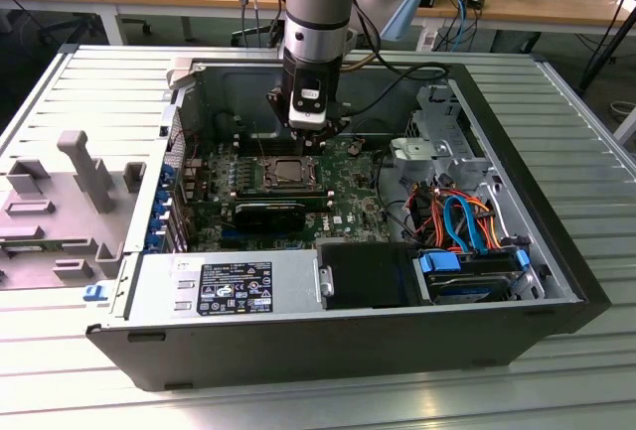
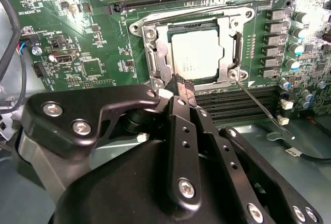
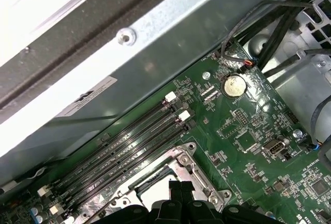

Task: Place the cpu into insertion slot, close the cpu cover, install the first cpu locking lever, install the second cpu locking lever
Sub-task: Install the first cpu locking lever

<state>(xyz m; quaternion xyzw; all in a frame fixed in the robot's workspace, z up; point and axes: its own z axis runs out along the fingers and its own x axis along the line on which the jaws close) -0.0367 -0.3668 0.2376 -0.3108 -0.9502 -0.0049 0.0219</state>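
The cpu [image 2: 196, 53] is a small flat square with a dull, pale silver-grey top. It lies flat in the insertion slot [image 1: 289, 173] on the green motherboard [image 2: 88, 32], inside an open computer case [image 1: 328, 351] that rests on its side on the ribbed metal counter [image 1: 89, 82]. The cpu cover [image 2: 226, 42], a thin silver frame plate, is folded down around the chip, whose top shows through the large square window.

In the second wrist view, a thin locking lever [image 2: 261, 105] sticks out at a slant from one corner of the socket. It crosses the long black memory slots [image 2: 232, 105] and is not tucked against the frame.

The arm [image 1: 316, 13] comes down from the far side and hangs just above the socket. The black fingers [image 2: 183, 85] are drawn close together with nothing visible between them. Their tips sit at the edge of the cover, at the corner next to the one the lever springs from. In the first wrist view the fingers [image 3: 174, 190] show only a narrow gap between them at the frame's rim. Whether they touch the metal I cannot tell.

In the case, a power supply [image 1: 229, 286] lies nearer than the board, and orange and blue cables [image 1: 457, 216] lie toward the exterior view's right.
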